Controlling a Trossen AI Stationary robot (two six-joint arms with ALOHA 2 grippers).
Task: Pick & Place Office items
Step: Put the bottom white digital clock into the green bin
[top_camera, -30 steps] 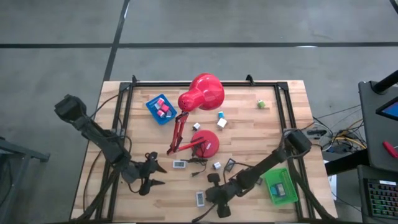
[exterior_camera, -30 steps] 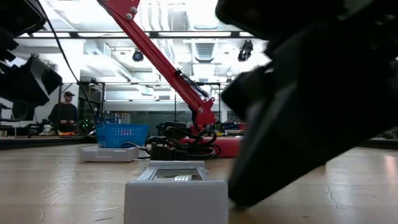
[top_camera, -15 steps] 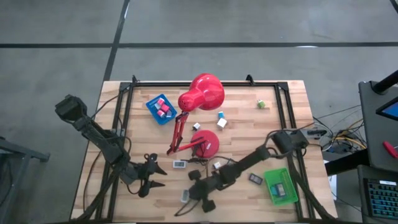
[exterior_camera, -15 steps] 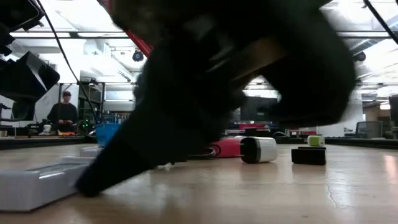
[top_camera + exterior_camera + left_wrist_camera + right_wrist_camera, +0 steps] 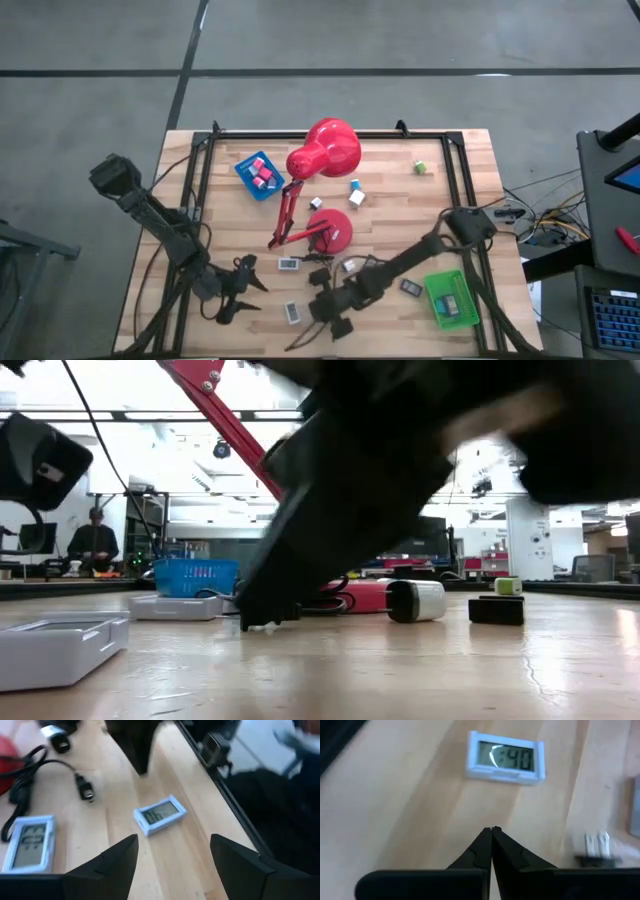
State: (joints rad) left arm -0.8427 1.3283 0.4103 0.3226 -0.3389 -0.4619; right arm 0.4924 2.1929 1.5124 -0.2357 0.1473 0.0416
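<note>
The right gripper (image 5: 312, 314) hangs low over the bench (image 5: 440, 210), its fingers (image 5: 485, 845) pressed together and empty, tip aimed just beside a small white digital clock (image 5: 292, 312) lying flat near the front edge, probably to nudge it. Its display seems to read ":40", though blurred. The left gripper (image 5: 243, 295), fingers spread, moves nearby, facing the same clock.

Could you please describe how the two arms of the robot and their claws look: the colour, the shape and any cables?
Both arms are dark, nearly black, built of slim tube links with bulky blocky joints. The left claw has two broad, matte black fingers tapering to pointed tips. The right claw has similar black fingers ending in sharp, wedge-like points. Thin dark cables run beside the left arm in the high view. No markings are visible.
</note>
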